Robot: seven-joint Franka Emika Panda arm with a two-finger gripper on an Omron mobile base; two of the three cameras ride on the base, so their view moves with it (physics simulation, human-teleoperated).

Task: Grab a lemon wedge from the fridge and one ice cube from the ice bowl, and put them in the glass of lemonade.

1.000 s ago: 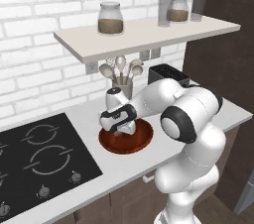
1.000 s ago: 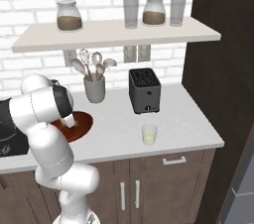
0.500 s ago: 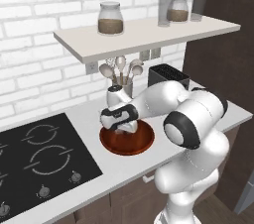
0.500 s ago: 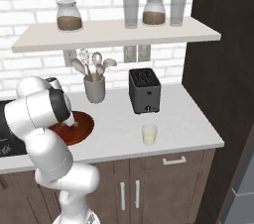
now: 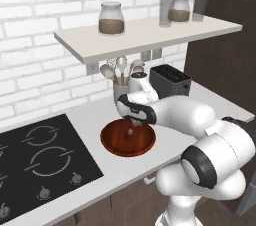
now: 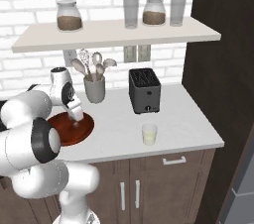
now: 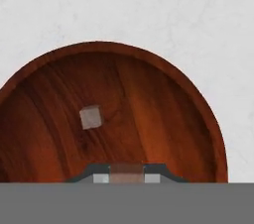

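The ice bowl (image 5: 114, 142) (image 6: 85, 128) (image 7: 163, 119), round and reddish-brown, sits on the white counter left of the utensil cup. One pale ice cube (image 7: 90, 117) lies loose on the bowl's floor. My gripper (image 5: 133, 126) (image 6: 76, 117) (image 7: 126, 173) points down just above the bowl. It is shut on a second small translucent ice cube that shows between its fingertips. The glass of lemonade (image 6: 149, 134) stands in front of the toaster, well to the right of the bowl. The lemon wedge is out of view. A grey slab (image 6: 246, 173) at the lower right edge may be the fridge.
A grey utensil cup (image 6: 94, 89) stands right behind the bowl, and a black toaster (image 6: 144, 90) is further right. The black cooktop (image 5: 35, 155) lies left of the bowl. Overhead, a shelf (image 6: 119, 32) carries jars and tall glasses. A dark tall cabinet (image 6: 223, 44) bounds the counter's right end.
The hand has stayed over the bowl, edging slightly right, while the arm's elbow swung outward. The jaws have drawn in a little on the cube.
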